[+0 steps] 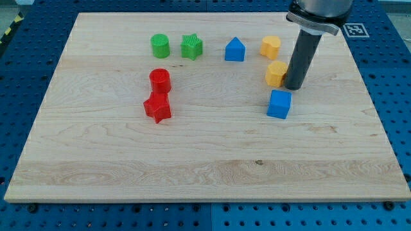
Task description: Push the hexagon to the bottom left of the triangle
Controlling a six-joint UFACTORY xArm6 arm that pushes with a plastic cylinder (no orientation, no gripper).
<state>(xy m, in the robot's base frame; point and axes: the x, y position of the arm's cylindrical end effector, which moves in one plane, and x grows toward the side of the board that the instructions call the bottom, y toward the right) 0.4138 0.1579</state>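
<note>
Tip touches yellow hexagon on its right; orientation indiscernible. Blue triangle lies up-left, bare board below it.

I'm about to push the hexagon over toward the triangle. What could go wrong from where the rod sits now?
1. My tip sits right beside the yellow hexagon; a second yellow block lies just above it, and could get knocked.
2. The blue cube lies just below my tip and could get knocked.
3. An overshoot could bump the blue triangle-topped block.
</note>
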